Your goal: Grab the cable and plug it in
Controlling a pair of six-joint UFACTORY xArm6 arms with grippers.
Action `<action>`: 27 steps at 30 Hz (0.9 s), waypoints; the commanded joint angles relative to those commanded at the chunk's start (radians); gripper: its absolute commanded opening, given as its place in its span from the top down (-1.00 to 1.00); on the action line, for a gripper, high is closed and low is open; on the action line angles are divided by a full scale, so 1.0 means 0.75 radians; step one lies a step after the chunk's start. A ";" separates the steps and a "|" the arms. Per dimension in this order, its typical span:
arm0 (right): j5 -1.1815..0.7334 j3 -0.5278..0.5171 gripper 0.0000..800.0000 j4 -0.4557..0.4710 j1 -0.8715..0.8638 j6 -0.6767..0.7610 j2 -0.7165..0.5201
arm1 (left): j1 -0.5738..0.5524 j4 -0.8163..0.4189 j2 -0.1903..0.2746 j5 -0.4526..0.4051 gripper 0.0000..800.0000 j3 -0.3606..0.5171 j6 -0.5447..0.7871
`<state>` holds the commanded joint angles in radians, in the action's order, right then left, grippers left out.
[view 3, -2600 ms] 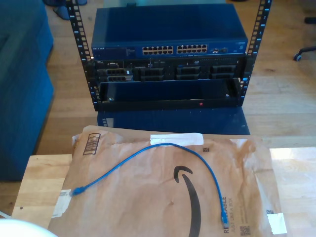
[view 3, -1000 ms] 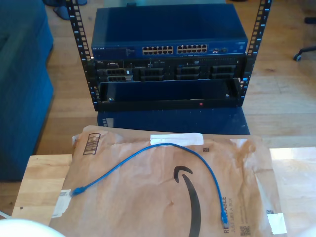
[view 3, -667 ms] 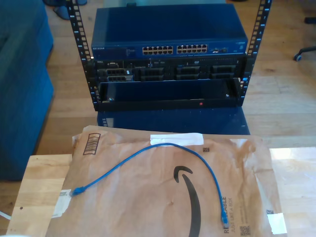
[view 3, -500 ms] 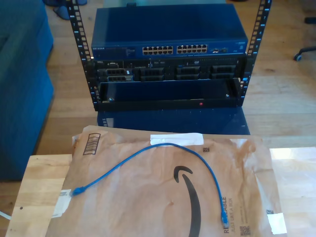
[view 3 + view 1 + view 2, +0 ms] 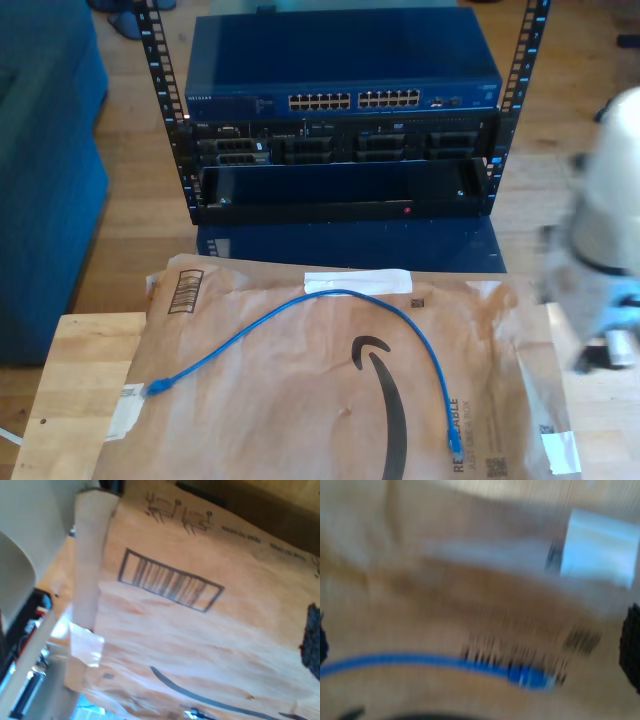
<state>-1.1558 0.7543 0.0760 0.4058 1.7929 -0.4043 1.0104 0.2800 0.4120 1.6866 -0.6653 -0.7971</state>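
On the wooden table (image 5: 70,370), atop a brown paper mailer (image 5: 300,400): the cable (image 5: 340,294), lying loose in a wide arch, gripped by nothing. Starting from the exterior view's left: one plug (image 5: 155,387) flat on the paper near the mailer's edge, below the printed barcode (image 5: 185,291). Same barcode (image 5: 170,587) under my first gripper (image 5: 165,645), with one dark pad (image 5: 312,645) at the frame's rim; cannot tell whether clenched or released. Moving across: thin blue line rising to its crest just below a white label (image 5: 357,282), then falling toward the exterior view's right to the other plug (image 5: 453,440), beside the mailer's printed lettering. Same plug (image 5: 532,676) in the second wrist view (badly blurred), between dark shapes at both rims, so my second gripper (image 5: 477,647) judged released and spread wide, holding nothing. Further to the exterior view's right: a blurred white arm (image 5: 605,230), well apart from the cable. Behind the table, a rack with a blue network switch (image 5: 340,75) and its row of ports (image 5: 355,101).

Step in hand, by my reading: the approach, nothing grasped yet. Next: line up over a plug, come down with the pads either side of it, pinch just behind the clear tip, lift, then carry it to an open port
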 joint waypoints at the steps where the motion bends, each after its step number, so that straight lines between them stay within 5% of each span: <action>1: 0.004 0.041 -0.99 -0.008 0.070 0.063 0.051 | -0.025 0.029 0.000 0.000 -1.00 0.000 -0.012; 11: 0.151 0.542 -0.99 -0.027 0.520 0.280 0.702 | -0.426 0.151 -0.043 -0.127 -1.00 -0.002 -0.358; 19: 0.276 0.712 -0.98 -0.041 0.571 0.217 0.878 | -0.526 0.153 -0.065 -0.133 -1.00 -0.014 -0.466; 27: 0.278 0.818 -0.98 -0.554 0.552 -0.151 1.043 | -0.528 0.229 -0.078 -0.133 -1.00 -0.012 -0.458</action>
<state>-0.9471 1.3681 -0.3399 0.8201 1.6794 0.3782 0.6145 0.4519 0.3537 1.5869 -0.6745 -1.1408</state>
